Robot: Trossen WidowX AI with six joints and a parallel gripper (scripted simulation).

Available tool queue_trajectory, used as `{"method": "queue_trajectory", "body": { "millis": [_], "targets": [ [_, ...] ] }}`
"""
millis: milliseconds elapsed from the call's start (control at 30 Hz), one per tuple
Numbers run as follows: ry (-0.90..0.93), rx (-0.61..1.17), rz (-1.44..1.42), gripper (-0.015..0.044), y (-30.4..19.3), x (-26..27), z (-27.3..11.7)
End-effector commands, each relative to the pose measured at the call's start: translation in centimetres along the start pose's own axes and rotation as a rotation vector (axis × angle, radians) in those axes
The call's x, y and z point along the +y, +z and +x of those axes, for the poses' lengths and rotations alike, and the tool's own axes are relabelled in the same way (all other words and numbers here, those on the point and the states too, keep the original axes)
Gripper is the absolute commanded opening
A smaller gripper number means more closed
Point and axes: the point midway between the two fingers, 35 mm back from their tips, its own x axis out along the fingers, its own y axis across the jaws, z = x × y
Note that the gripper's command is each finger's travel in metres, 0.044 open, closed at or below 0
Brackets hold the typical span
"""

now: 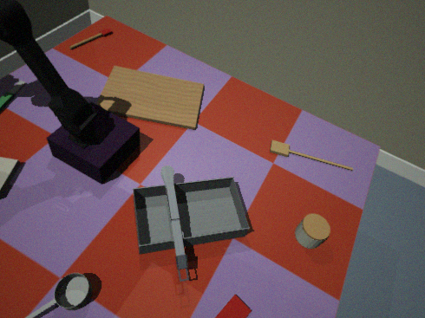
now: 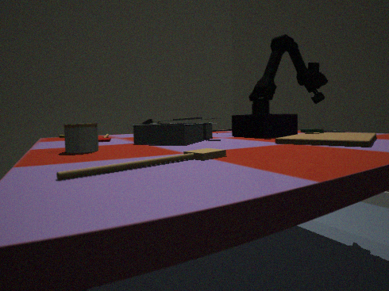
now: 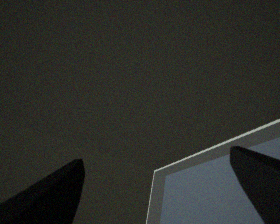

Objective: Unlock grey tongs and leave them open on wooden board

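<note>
Your gripper (image 2: 317, 96) (image 3: 156, 160) hangs with its jaws spread and nothing between them. The grey tongs (image 1: 174, 214) lie well away from the jaws, across the roasting tin (image 1: 212, 237) (image 2: 167, 135), both ends past its rims. Swing back too low and you may clip the tin and knock them off. Grip them off-centre and they could tilt; squeeze without the tips down and the lock likely stays shut. The wooden board (image 1: 156, 97) (image 2: 329, 139) sits nearer the arm's base (image 1: 93, 152) (image 2: 263, 126), inviting a bump.

Tongs (image 1: 174, 217) lie across roasting tin (image 1: 208, 212) (image 2: 168, 135), overhanging both long sides. In top view, board (image 1: 153, 97) (image 2: 327, 139) sits behind tin, tub (image 1: 316, 230) (image 2: 81, 139) to its R.
</note>
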Motion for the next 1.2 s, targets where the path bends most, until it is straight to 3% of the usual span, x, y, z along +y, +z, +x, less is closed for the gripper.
{"method": "queue_trajectory", "body": {
  "millis": [0,167,467,767,1167],
  "targets": [
    [0.000,0.006,0.003,0.0374,-0.3,0.1,0.1],
    [0.007,0.063,-0.004,0.0260,-3.0,1.2,1.5],
    [-0.016,0.251,-0.033,0.0260,-11.4,4.2,4.5],
    [-0.018,0.464,-0.141,0.0260,-23.6,9.8,6.3],
    [-0.015,0.766,-0.262,0.0260,-39.9,17.0,3.1]
  ]
}}
